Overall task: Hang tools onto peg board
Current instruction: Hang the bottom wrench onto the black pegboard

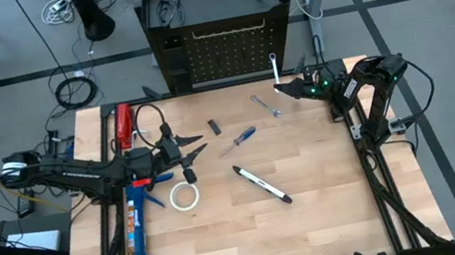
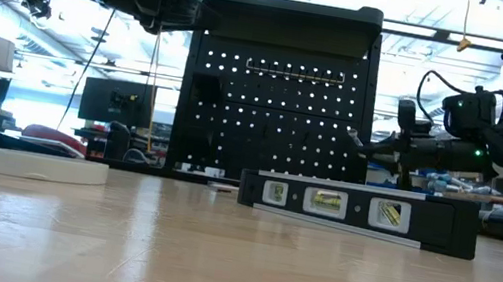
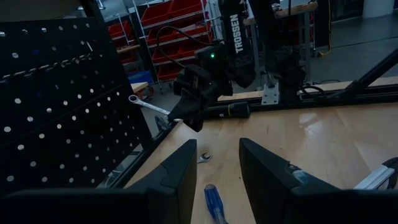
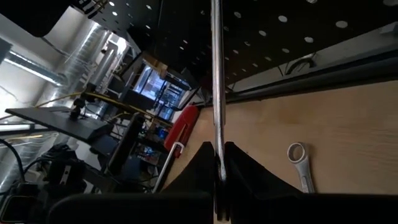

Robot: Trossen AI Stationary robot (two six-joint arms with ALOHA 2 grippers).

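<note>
My right gripper (image 1: 288, 89) pinches one silver wrench (image 1: 275, 66) close in front of the peg board (image 1: 226, 51) — not yet hung — while my left gripper (image 1: 193, 146), fingers half apart and empty, waits farther off, with the second wrench (image 1: 266, 106), screwdriver (image 1: 238, 140), tape roll (image 1: 185, 196) and pen-like tool (image 1: 262, 184) left on the table.

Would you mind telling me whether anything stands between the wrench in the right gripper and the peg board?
Nothing visible does. The right gripper holds the wrench in the air just in front of the peg board, with only open space between them.

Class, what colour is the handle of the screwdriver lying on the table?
Blue; the screwdriver shows best in the high view.
</note>
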